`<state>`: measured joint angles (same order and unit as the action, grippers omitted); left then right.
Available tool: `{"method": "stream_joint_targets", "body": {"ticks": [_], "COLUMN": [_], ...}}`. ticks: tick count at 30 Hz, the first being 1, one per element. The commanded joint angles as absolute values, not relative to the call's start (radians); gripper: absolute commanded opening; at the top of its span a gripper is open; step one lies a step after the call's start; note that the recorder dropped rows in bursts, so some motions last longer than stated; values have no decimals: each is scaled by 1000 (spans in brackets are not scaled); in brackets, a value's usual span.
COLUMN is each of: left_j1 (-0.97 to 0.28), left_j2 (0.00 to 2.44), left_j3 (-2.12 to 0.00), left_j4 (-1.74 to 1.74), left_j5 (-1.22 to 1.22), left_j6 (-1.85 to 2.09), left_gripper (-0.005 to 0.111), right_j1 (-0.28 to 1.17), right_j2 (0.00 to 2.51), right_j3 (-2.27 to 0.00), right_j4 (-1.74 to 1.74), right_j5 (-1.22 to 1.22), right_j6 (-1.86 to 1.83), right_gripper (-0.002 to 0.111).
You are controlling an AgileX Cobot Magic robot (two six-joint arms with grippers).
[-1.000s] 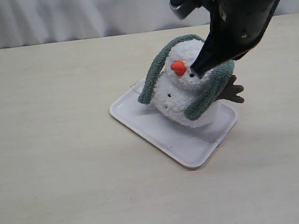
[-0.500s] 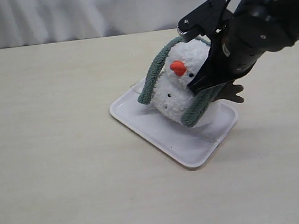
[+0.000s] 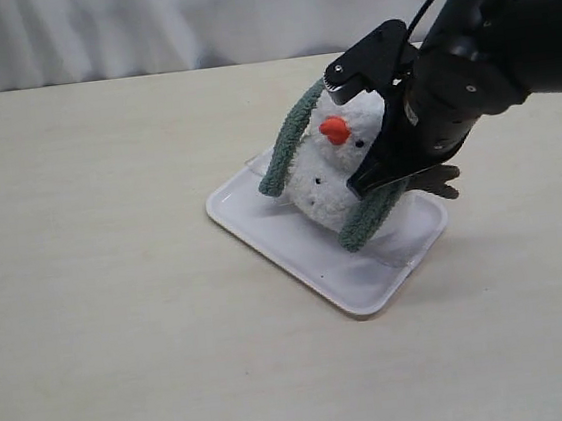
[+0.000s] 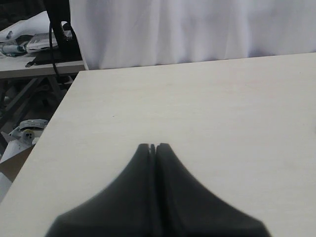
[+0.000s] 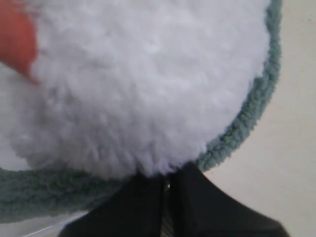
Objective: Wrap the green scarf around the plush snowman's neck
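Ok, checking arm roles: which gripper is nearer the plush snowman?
Right. The right gripper touches the plush snowman; the left gripper is over the table, no snowman in its view.

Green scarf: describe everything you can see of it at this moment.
The green scarf is a long, narrow strip of fuzzy, ribbed grey-green fabric. It loops behind the plush snowman, round the head rather than snug in the neck crease. Both rounded ends hang down in front, one on each side of the face, over the white tray. The right gripper, jaws closed, presses in where scarf meets head; whether it pinches the fabric cannot be told.
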<state>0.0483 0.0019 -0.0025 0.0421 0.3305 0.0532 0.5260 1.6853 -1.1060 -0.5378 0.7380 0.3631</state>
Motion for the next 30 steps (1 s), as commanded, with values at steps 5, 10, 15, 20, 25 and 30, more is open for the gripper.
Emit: {"method": "stream_joint_targets", "body": {"ticks": [5, 10, 15, 20, 25, 30], "left_j1": [52, 52, 52, 52, 52, 52], "left_j2": [0, 0, 0, 0, 0, 0], "left_j3": [0, 0, 0, 0, 0, 0], "left_j4": [42, 42, 42, 42, 42, 42], "left_j5": [323, 323, 323, 323, 323, 323], "left_j6": [51, 51, 51, 51, 51, 51], "left_gripper": [0, 0, 0, 0, 0, 0], "right_j1": [526, 526, 526, 526, 526, 526], "right_j2": [1553, 1488, 1489, 1489, 1489, 1503], "right_j3": [-1104, -1104, -1048, -855, -755, -741], "right_j4": [-476, -246, -81, -239, -402, -430], "right_j5": [753, 771, 826, 537, 285, 225], "right_j6": [130, -245, -592, -735, -800, -800], "right_gripper": [16, 47, 57, 64, 64, 64]}}
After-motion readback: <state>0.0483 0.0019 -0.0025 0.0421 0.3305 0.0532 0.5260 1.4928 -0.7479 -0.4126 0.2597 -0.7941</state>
